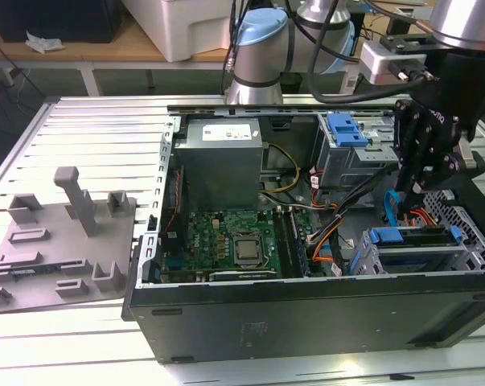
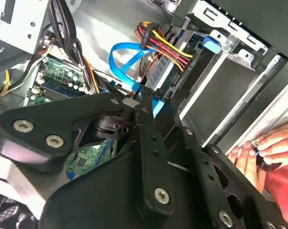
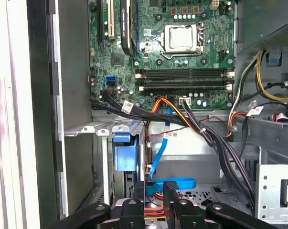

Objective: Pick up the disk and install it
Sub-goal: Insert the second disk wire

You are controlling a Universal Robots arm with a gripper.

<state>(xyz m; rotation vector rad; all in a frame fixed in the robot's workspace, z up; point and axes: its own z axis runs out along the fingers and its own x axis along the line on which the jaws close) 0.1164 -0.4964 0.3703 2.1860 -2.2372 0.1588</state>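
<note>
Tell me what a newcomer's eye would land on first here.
The open computer case takes up the middle of the exterior view, its green motherboard bare inside. The black end effector hangs over the drive cage at that view's right, where a blue-railed disk sits. A person's hand rests by the case in the second wrist view.

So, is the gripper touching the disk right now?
Apart. In the exterior view the gripper hangs above the disk, with orange cables showing in the gap between them.

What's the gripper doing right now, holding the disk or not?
Gripper: above the drive cage, part open; no disk seen in it.
</note>
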